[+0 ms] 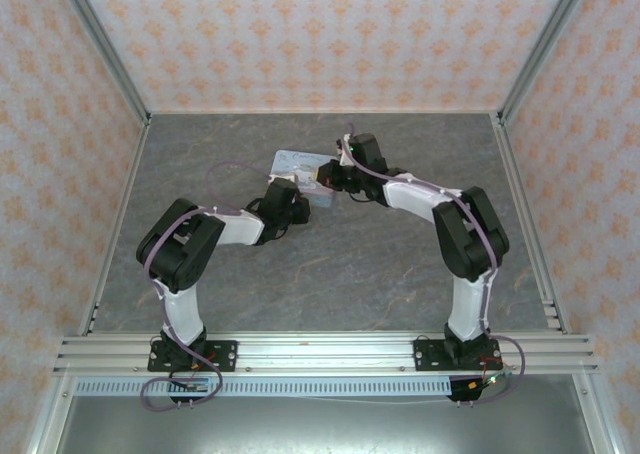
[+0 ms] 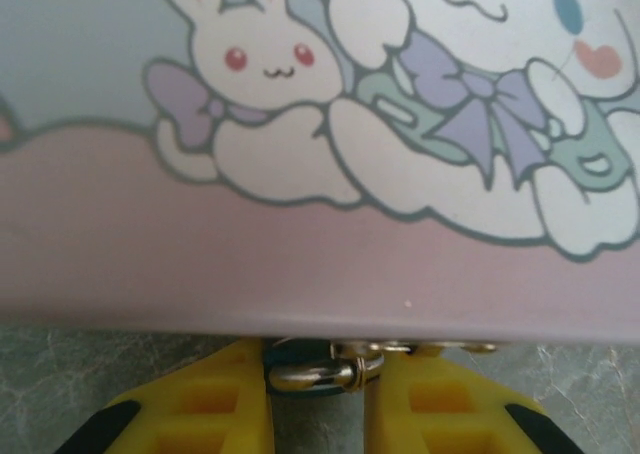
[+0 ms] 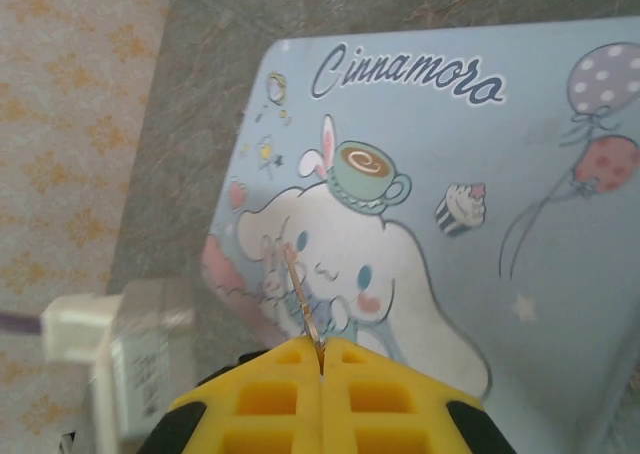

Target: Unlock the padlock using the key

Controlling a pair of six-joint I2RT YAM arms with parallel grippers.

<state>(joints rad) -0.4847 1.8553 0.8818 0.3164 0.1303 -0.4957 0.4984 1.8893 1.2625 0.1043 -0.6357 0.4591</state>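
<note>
Toward far middle of grey table (image 1: 330,264): tin box (image 1: 298,162), pale blue, cartoon-printed lid up. Against box's side wall, left gripper (image 2: 316,399): yellow fingers (image 2: 225,409) set narrow, clamped either side of padlock (image 2: 300,374) (dark teal body, shiny shackle, largely tucked under box edge). Whether padlock touches table: cannot tell. Above lid, right gripper (image 3: 322,359): jaws pinched tight on key (image 3: 301,289), thin brass blade seen edge-on, projecting forward over printed character.

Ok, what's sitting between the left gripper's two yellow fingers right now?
The padlock, its shiny metal spanning the gap between them, just under the tin box's front edge. The left wrist view shows it.
</note>
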